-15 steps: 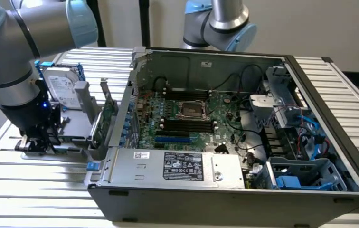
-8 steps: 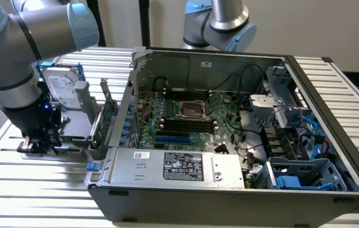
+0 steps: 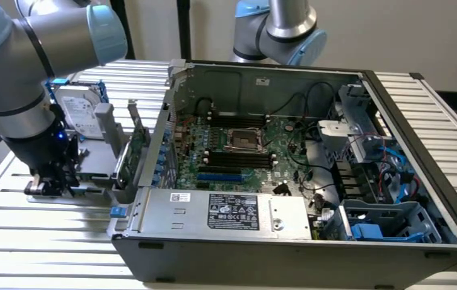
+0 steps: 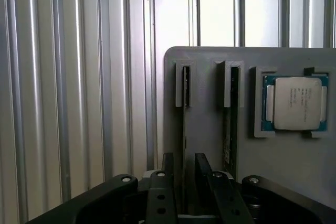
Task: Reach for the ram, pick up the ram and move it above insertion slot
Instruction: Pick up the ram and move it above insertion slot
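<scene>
You have one arm [image 3: 19, 84] at work on the exterior view's left, with a second arm [image 3: 281, 27] standing behind the open computer case [image 3: 293, 254]. Through the wrist view, count two green sticks standing on edge in the gray holder [image 4: 210, 77], each in its own slot, and one processor chip [image 4: 295, 102] lying flat in a pocket of the holder, beside the second stick [image 4: 230, 124]. The holder sits on the ribbed metal table [image 4: 79, 77]. Your gripper [image 4: 185, 174] has its two fingers [image 4: 168, 179] spread apart, holding nothing. The ram [image 4: 185, 114] runs straight into the gap between them, with one finger on each side of its thin edge and a sliver of space showing on both sides. The second stick is just outside the gripper, beside the far finger. In the exterior view you can also see one hard drive [image 3: 79, 112] and one tall green expansion card [image 3: 138, 142] upright in the rack next to the arm. Inside the case, the motherboard carries one square processor socket [image 3: 240, 140], one blue slot [image 3: 220, 178] and black parallel sockets on either side of the processor socket; their exact number cannot be told. The insertion slot [image 3: 237, 159] lies among the black ones between the processor socket and the blue slot, well apart from the gripper and the ram.
</scene>
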